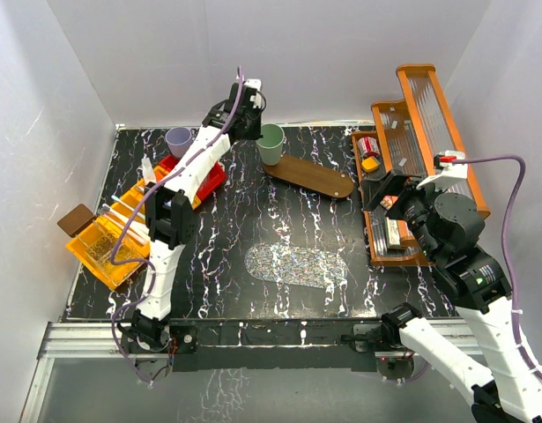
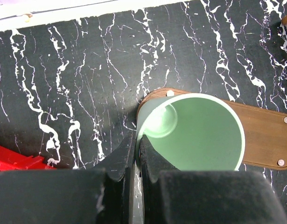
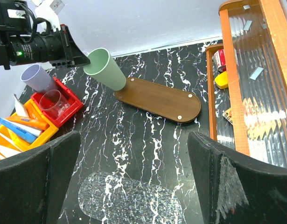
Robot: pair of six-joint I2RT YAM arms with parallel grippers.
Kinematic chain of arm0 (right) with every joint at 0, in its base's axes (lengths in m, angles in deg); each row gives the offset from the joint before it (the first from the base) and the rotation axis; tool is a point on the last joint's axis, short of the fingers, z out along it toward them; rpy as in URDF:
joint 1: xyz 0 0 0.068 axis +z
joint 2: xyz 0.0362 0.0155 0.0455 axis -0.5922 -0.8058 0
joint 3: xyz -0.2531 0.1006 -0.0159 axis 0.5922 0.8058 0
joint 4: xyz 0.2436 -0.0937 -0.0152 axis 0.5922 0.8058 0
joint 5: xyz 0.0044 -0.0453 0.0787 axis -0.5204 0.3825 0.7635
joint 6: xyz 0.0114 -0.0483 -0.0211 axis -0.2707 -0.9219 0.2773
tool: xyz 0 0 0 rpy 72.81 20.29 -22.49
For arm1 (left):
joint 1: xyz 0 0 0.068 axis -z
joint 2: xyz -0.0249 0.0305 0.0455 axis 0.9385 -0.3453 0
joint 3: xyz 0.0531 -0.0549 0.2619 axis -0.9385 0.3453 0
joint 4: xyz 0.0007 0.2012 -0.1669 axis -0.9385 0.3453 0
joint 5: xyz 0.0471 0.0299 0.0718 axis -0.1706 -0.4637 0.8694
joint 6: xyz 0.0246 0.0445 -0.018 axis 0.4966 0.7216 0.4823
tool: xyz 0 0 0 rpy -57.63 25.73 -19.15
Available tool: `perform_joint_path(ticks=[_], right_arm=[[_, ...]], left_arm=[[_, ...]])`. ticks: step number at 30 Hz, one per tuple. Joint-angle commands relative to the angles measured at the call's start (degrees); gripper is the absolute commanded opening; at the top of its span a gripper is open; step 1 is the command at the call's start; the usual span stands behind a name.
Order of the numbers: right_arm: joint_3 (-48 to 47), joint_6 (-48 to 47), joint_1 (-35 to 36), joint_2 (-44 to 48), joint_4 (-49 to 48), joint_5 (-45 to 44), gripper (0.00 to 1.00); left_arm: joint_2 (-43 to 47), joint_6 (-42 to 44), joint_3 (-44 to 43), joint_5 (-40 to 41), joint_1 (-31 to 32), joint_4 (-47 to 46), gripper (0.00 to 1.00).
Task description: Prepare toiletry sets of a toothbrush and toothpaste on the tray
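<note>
My left gripper [image 1: 258,130] is shut on the rim of the green cup [image 1: 271,144], one finger inside the wall and one outside [image 2: 136,149]. The cup [image 3: 106,69] is tilted, its base at the left end of the brown wooden tray [image 3: 162,100]; whether it touches the wood I cannot tell. The tray [image 1: 319,179] bears nothing else. An orange tube [image 3: 29,122] and a blue tube [image 3: 17,130] lie in the orange bin [image 1: 103,247] with pale toothbrushes [image 1: 122,210]. My right gripper [image 3: 131,140] hangs open and empty by the wooden rack, right of centre [image 1: 387,189].
A lilac cup [image 1: 178,141] stands at the back left beside a red bin [image 3: 71,109] holding a clear glass [image 3: 54,102]. A wooden rack [image 1: 412,132] with a red can [image 3: 221,58] fills the right side. A glittery mat [image 1: 297,264] lies on the near table.
</note>
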Motion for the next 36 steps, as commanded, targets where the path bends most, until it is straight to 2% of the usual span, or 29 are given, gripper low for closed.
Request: perform_joint_path(ticks=[1,23,25,28,36], right_arm=[[-0.99,-0.88,-0.40,0.60,-1.67,-1.28,0.98],[-0.53,-0.70,-0.40,-0.31,-2.27,-0.74,0.98],[-0.21,-0.76,-0.35,-0.32,-2.34,-0.75,0.98],[0.19,-0.52,-0.34,-0.37,-2.52,-0.56,0.99],[1.16,-0.26,-0.41,-0.24,-2.79,-0.29,0.98]], left_arm=[[-0.88,0.44,-3.42,-0.02,0.55,-0.45,0.00],[-3.87,1.90,-4.99,0.91,1.66,-0.39,0.00],[-3.60,2.10,-4.99,0.96,1.62,-0.33,0.05],[-3.28,2.27,-4.99,0.76,1.66,-0.40,0.19],[0.02,3.43,-7.89,-1.10,1.67,1.78,0.48]])
